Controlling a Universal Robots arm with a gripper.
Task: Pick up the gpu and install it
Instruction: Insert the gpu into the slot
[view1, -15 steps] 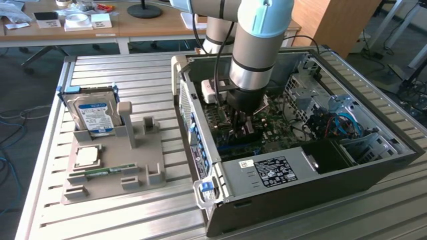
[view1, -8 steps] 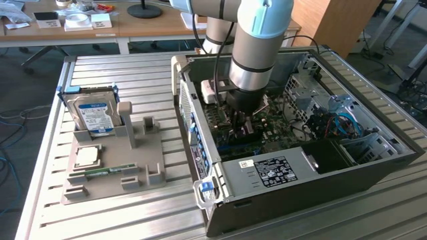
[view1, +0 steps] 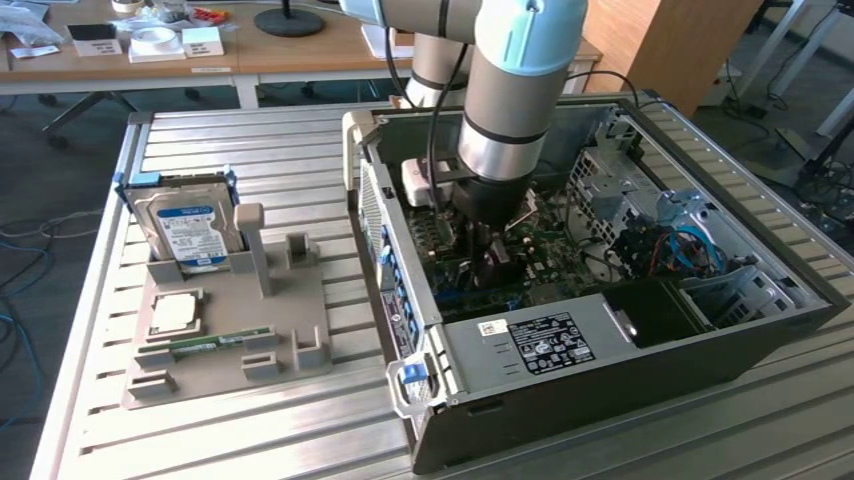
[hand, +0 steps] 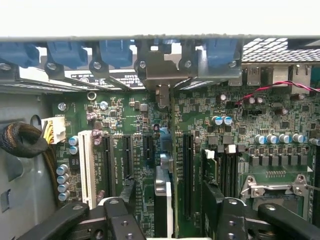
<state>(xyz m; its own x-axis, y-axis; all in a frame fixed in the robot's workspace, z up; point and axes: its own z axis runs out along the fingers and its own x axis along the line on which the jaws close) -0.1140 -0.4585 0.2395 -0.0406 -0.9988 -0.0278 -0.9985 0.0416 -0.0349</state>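
In the wrist view the gpu (hand: 163, 200) shows edge-on as a slim upright card standing on the green motherboard (hand: 125, 115). Its metal bracket (hand: 161, 92) reaches the case's rear wall between the blue slot clips. My gripper (hand: 169, 195) straddles the card and is open. One black finger (hand: 127, 194) and the other (hand: 213, 196) each stand a clear gap away from it. In the exterior view the gripper (view1: 489, 262) reaches down into the open computer case (view1: 747, 340), low over the motherboard (view1: 561, 250).
Beside the case, on the exterior view's left, a grey fixture (view1: 296, 300) holds a hard drive (view1: 187, 225), a processor (view1: 174, 312) and a green memory stick (view1: 200, 345). A power supply (view1: 541, 342) and drive cages (view1: 727, 290) crowd the case. A braided cable (hand: 22, 140) lies near the board.
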